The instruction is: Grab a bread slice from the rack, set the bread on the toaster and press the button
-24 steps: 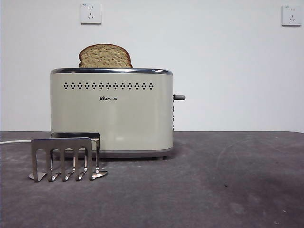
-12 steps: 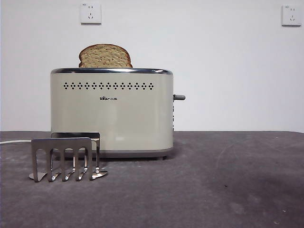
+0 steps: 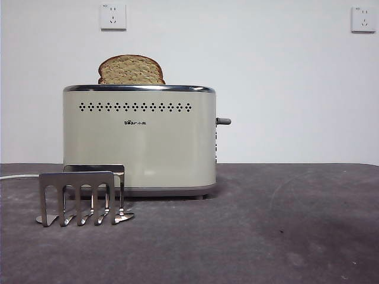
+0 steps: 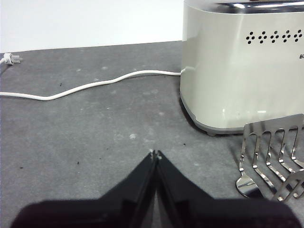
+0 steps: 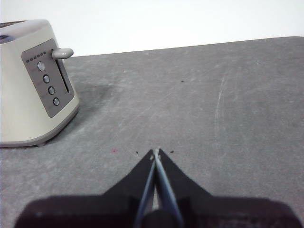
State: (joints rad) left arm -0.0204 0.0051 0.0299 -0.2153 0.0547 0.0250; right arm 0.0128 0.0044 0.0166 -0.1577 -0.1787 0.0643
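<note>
The slice of bread (image 3: 131, 70) stands upright in the cream toaster (image 3: 140, 139), its domed top above the chrome rim. The grey lever (image 3: 223, 121) sticks out high on the toaster's right side; the right wrist view shows that lever (image 5: 62, 53) above a panel of round buttons (image 5: 48, 78). The steel rack (image 3: 81, 197) stands empty in front of the toaster's left end. My left gripper (image 4: 155, 154) is shut, low over the table beside the toaster (image 4: 237, 66) and rack (image 4: 273, 159). My right gripper (image 5: 155, 152) is shut, well clear of the toaster (image 5: 28, 80).
A white power cord (image 4: 90, 84) trails across the grey table from the toaster to a plug (image 4: 10, 58). Two wall sockets (image 3: 113, 16) sit on the white wall behind. Neither arm shows in the front view.
</note>
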